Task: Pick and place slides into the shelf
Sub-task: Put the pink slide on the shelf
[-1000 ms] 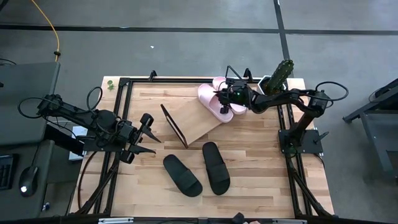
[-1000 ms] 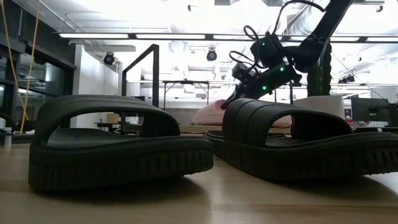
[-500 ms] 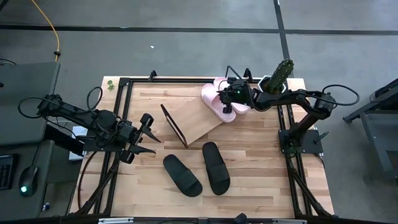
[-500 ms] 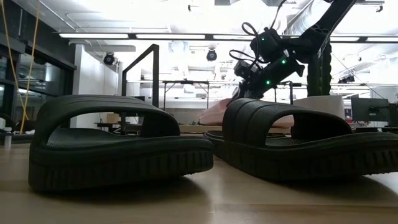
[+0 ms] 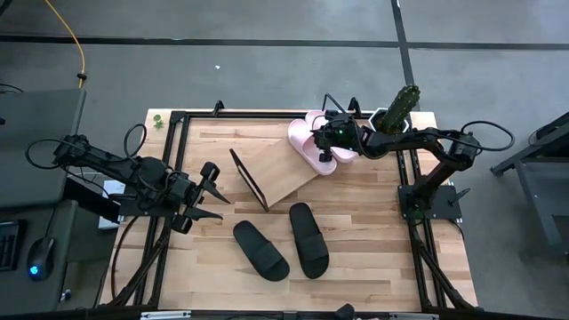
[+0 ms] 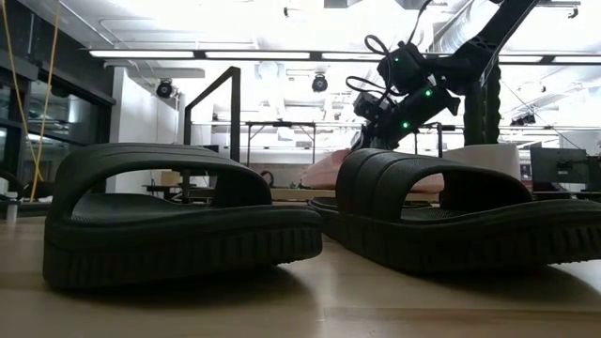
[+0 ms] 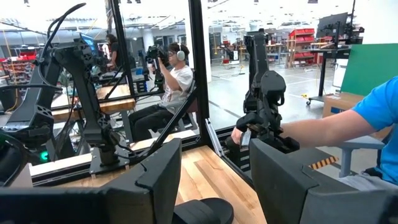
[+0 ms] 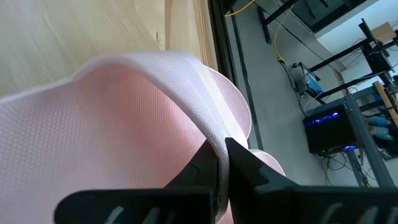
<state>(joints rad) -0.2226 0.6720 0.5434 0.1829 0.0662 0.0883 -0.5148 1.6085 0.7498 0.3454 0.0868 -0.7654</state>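
Note:
My right gripper (image 5: 327, 140) is at the table's far right, shut on a pale pink slide (image 5: 308, 147) that reaches over the far right corner of the slanted wooden shelf (image 5: 276, 173). A second pink slide (image 5: 314, 116) lies just beyond it, partly covered. Two black slides (image 5: 260, 251) (image 5: 308, 240) rest sole-down on the near middle of the table and fill the low view (image 6: 178, 221) (image 6: 460, 221). My left gripper (image 5: 209, 191) hangs open left of the shelf, touching nothing. My right gripper pinches a thin curved edge of the pink slide (image 8: 214, 127) between its two fingers (image 8: 202, 163), only at their free ends. It comes slanting down from the table's right. In the low view the slide (image 6: 324, 172) tilts up toward the gripper (image 6: 371, 131); a black slide hides its lower end.
A cactus in a white pot (image 5: 397, 108) stands at the far right corner, close behind my right arm. A black metal frame (image 5: 178, 120) runs along the table's edges. A person in blue (image 7: 348, 130) sits beyond the table in the left wrist view.
My right gripper has moved a little toward the table's right edge, staying shut on the pink slide. The slide has gone with it, shifting slightly right off the shelf's corner. In the last half second both have kept still.

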